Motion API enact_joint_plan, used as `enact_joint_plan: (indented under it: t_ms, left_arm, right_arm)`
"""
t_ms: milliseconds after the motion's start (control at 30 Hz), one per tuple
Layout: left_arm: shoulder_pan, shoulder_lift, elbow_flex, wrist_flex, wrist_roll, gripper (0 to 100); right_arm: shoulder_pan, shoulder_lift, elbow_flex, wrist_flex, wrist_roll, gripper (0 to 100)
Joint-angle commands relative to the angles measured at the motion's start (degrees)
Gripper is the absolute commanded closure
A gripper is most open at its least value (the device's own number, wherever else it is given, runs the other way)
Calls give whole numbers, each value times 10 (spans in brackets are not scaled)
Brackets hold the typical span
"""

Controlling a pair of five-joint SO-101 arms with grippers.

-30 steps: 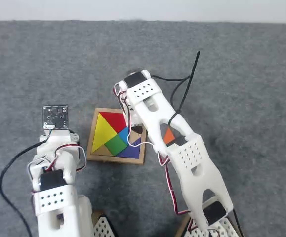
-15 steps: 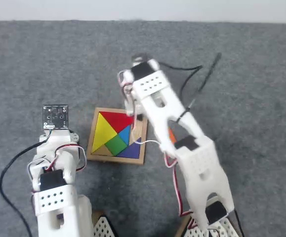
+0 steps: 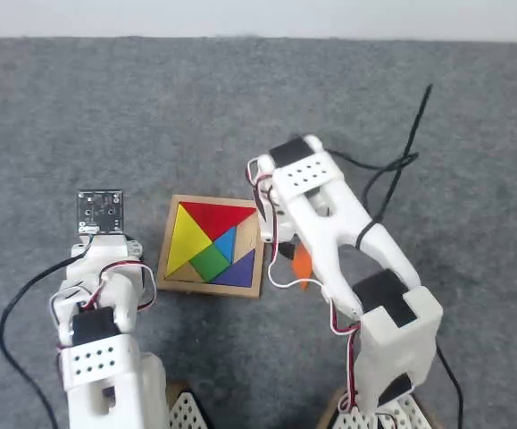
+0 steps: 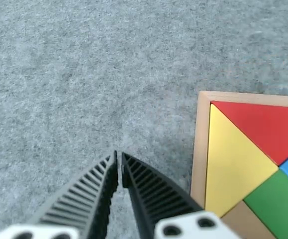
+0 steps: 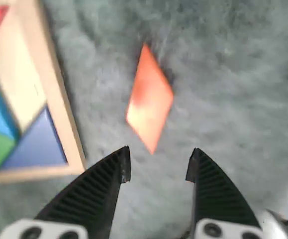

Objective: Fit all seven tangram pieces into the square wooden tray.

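My right gripper (image 5: 159, 154), jaws half open, hovers over the orange piece (image 5: 149, 104), which lies on the mat (image 5: 243, 59) just beside the tray (image 5: 59, 114). Next, I judge: grip it and turn it to fit the bare gap (image 5: 14, 84). My left gripper (image 4: 119, 162) rests closed by the tray's left side.

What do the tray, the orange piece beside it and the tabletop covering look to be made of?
Tray: pale unpainted wood, judging by its tan matte rim.
Orange piece: probably painted wood like the set, given its flat, even colour, though plastic can't be ruled out.
Covering: grey felt or short-pile carpet, judging by its fuzzy, mottled texture.
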Motion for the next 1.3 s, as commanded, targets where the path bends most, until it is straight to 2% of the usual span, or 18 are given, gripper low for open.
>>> enact_joint_plan:
  t_ms: [0,167,367,533,700,767,1100,1267]
  left_arm:
    - [-3,-11,-5,-13,-4,988]
    - [-3,-11,-5,-13,-4,988]
    - [-3,-11,-5,-13,-4,988]
    - [-3,-11,-5,-13,-4,988]
    - [-3,-11,-5,-12,-4,988]
    - [-3,-11,-5,-12,-4,988]
    - [-3,-11,-5,-12,-4,988]
    - [-3,-11,-5,-12,-4,988]
  right_arm:
    - [4,13,5,-85,-53,805]
    - [17,77,-3,-121,-93,805]
    - [49,89,-23,-42,-94,805]
    - [64,117,-13,-47,-93,807]
    - [66,128,-23,-52,-87,938]
    - [68,128,-26,-46,-72,931]
    - [69,128,-102,79,-67,928]
    - [66,128,-142,112,-19,931]
